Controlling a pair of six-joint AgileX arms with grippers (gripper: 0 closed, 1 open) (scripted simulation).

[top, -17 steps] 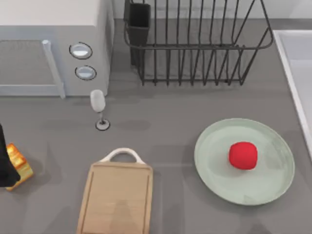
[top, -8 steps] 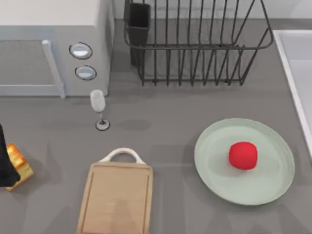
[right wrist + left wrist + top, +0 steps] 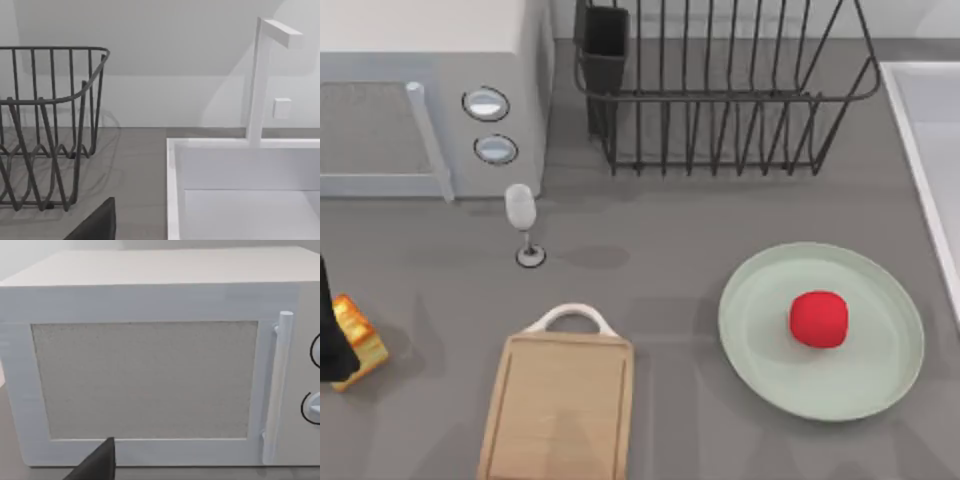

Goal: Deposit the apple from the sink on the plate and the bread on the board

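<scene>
Left of the board (image 3: 558,405), at the table's left edge, the left gripper (image 3: 328,335) is sitting against the bread (image 3: 356,337), though I cannot tell whether it is gripping. Right of the board, the apple (image 3: 819,319) is resting on the plate (image 3: 760,350), beside the sink (image 3: 925,120).

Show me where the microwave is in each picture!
Top view: the microwave sits in the upper left corner, behind the wine glass.
Left wrist view: the microwave is seen front on, door and handle facing the camera.
Right wrist view: not in it; that one looks at the dish rack and sink.
Shared landmark: the microwave's upright door handle, beside the two dials.
</scene>
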